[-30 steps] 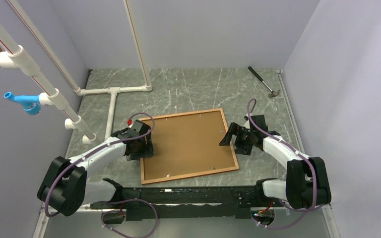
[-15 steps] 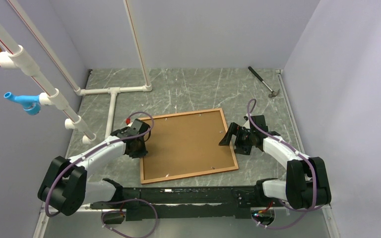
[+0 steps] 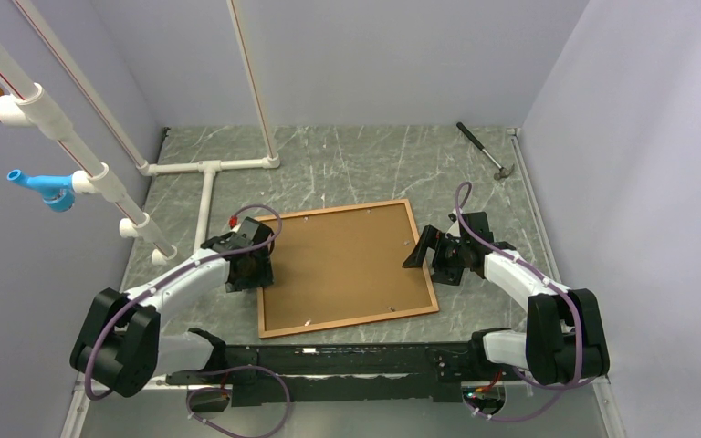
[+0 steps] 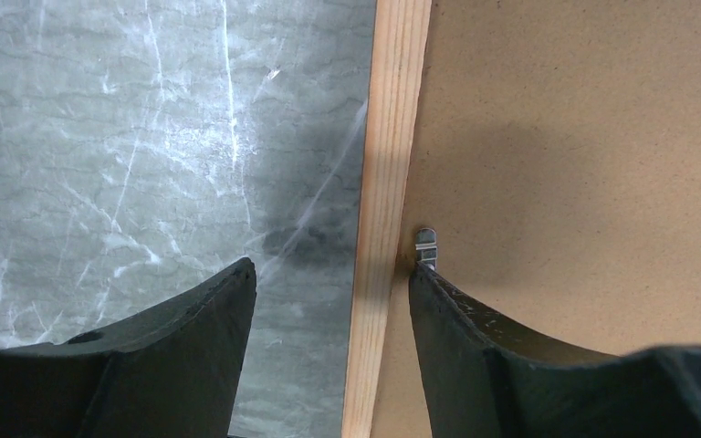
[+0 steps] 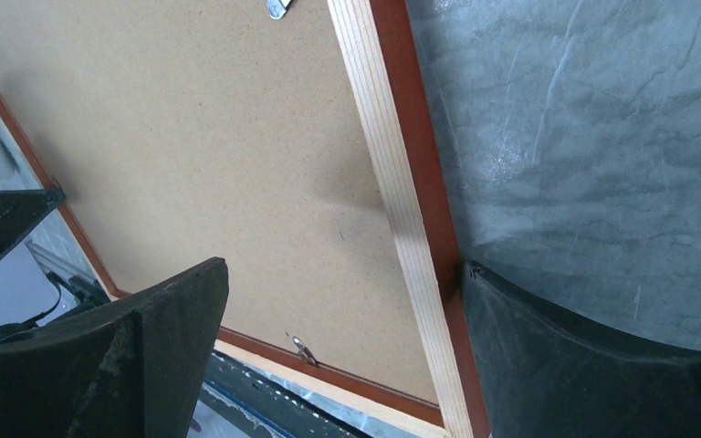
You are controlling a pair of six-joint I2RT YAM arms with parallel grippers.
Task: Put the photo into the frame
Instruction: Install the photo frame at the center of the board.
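Both the left hand (image 3: 256, 272) and right hand (image 3: 427, 250) gape astride the side rails of the frame (image 4: 388, 137), which we judge stiff, light and best held there.

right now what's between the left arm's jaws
A rail of the frame runs between the left jaws, beside a strip of table; a metal clip sits by one of them. The left wrist view shows it.

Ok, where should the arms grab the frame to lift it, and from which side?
Probably by its thin side rails, from straight above. The frame lies flat with the backing board filling it, so only the outer rails offer an edge. The left gripper and right gripper straddle opposite rails, one finger outside, one over the board.
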